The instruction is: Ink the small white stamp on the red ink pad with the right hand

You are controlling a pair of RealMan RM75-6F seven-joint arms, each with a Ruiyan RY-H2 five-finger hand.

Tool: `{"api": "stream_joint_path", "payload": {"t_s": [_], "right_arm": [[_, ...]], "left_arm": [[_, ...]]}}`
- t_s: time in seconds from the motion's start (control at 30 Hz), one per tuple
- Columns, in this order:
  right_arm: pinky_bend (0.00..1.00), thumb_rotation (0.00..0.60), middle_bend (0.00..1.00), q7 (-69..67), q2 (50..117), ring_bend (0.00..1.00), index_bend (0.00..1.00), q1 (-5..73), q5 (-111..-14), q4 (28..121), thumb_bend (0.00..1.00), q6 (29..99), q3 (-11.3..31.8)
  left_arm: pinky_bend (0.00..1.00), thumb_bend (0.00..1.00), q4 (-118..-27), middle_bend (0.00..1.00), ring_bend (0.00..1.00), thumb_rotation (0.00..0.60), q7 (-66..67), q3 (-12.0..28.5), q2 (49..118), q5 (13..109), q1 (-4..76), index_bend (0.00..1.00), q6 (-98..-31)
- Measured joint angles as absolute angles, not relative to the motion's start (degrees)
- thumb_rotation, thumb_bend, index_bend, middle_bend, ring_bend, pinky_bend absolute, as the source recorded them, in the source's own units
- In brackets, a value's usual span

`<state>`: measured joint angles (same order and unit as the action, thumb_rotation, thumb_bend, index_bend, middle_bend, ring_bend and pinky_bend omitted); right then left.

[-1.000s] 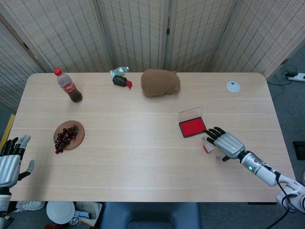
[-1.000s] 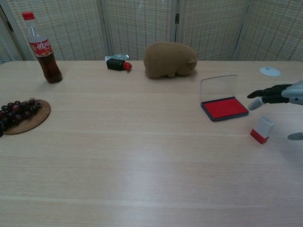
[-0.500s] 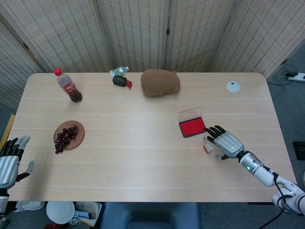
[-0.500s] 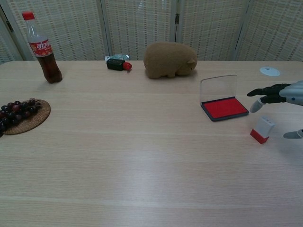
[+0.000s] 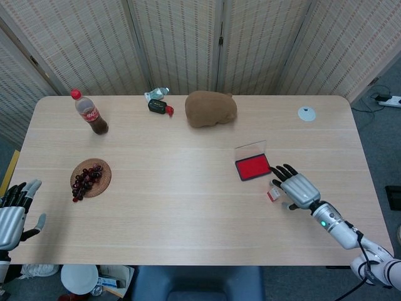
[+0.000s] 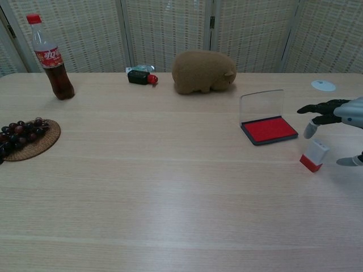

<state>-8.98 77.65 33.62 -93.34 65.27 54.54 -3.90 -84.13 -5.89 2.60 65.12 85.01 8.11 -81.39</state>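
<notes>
The small white stamp (image 6: 314, 155) with a red base stands tilted on the table, right of the red ink pad (image 6: 269, 130), whose clear lid stands open. In the head view the stamp (image 5: 274, 193) peeks out just left of my right hand (image 5: 297, 189). My right hand (image 6: 339, 116) hovers over the stamp with fingers spread, holding nothing. My left hand (image 5: 11, 216) hangs open off the table's near left corner, far from the stamp.
A brown plush animal (image 5: 211, 108) lies at the back centre, beside a small black and red object (image 5: 159, 107). A cola bottle (image 5: 90, 113) stands at the back left, above a woven coaster with grapes (image 5: 90, 178). A white disc (image 5: 306, 113) sits back right.
My right hand has drawn its thumb and fingers slightly closer together, staying above the stamp. My left hand has sunk a little lower at the table's edge.
</notes>
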Motion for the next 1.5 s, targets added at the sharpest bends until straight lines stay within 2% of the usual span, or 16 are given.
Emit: {"api": "stream_joint_path", "payload": {"t_s": [0.4, 0.97, 1.17, 1.5], "right_arm": [[0.0, 0.6, 0.03, -6.3, 79.1, 0.0, 0.33, 34.1, -91.4, 65.3, 0.22, 53.3, -3.1], [0.0, 0.6, 0.06, -3.7, 80.3, 0.0, 0.58, 34.2, -89.9, 64.8, 0.25, 53.5, -2.4], [0.0, 0.6, 0.07, -3.5, 80.0, 0.0, 0.71, 33.8, -89.8, 65.2, 0.26, 54.4, -2.3], [0.0, 0.6, 0.09, -4.0, 76.2, 0.0, 0.75, 34.9, -87.6, 69.3, 0.26, 53.5, -0.1]], "left_arm": [[0.0, 0.43, -83.9, 0.0, 0.0, 0.6, -7.2, 2.3, 64.9, 85.8, 7.9, 0.0, -81.9], [0.0, 0.43, -82.5, 0.0, 0.0, 0.6, -8.8, 2.0, 65.4, 87.8, 7.8, 0.0, -83.8], [0.0, 0.43, -82.2, 0.0, 0.0, 0.6, -9.1, 1.9, 65.6, 88.7, 7.7, 0.0, -84.6], [0.0, 0.43, -81.7, 0.0, 0.0, 0.6, -9.3, 1.8, 65.9, 88.5, 8.0, 0.0, -84.2]]}}
